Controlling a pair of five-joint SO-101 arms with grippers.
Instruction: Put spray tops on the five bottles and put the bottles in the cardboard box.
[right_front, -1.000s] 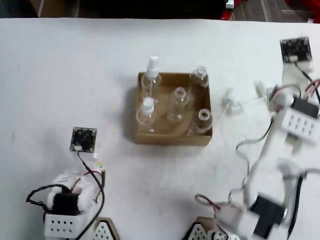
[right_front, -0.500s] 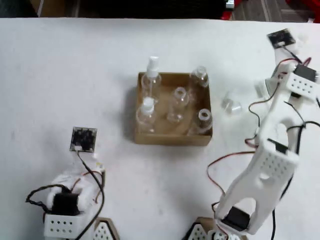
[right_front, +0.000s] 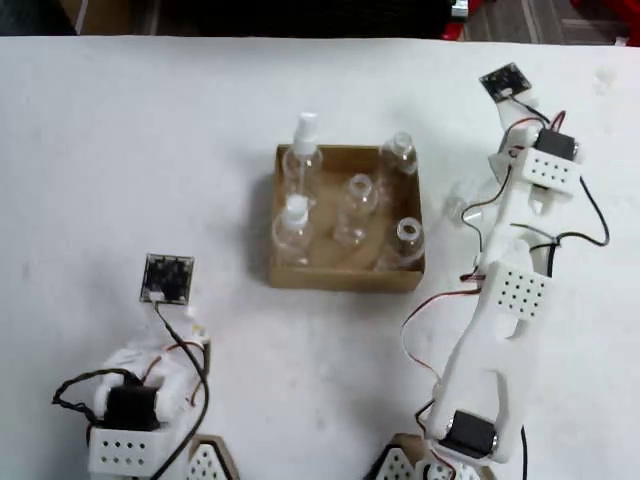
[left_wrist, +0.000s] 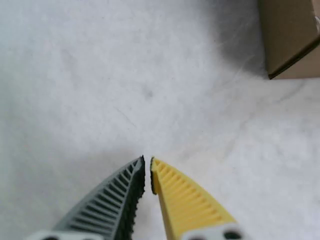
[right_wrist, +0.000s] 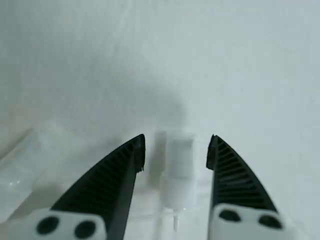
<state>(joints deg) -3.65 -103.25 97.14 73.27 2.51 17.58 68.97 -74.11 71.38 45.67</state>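
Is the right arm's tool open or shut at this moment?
Open. The right tool has its black fingers apart, with a white spray top lying between them.

Cardboard box (left_wrist: 291, 40) — cut by edge, spray top (right_wrist: 178, 167) blurred

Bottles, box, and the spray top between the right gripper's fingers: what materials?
Bottles: clear and glossy, likely plastic; the box floor shows through them. Cardboard box: matte brown, looks like cardboard. Spray top: opaque white, smooth, probably plastic.
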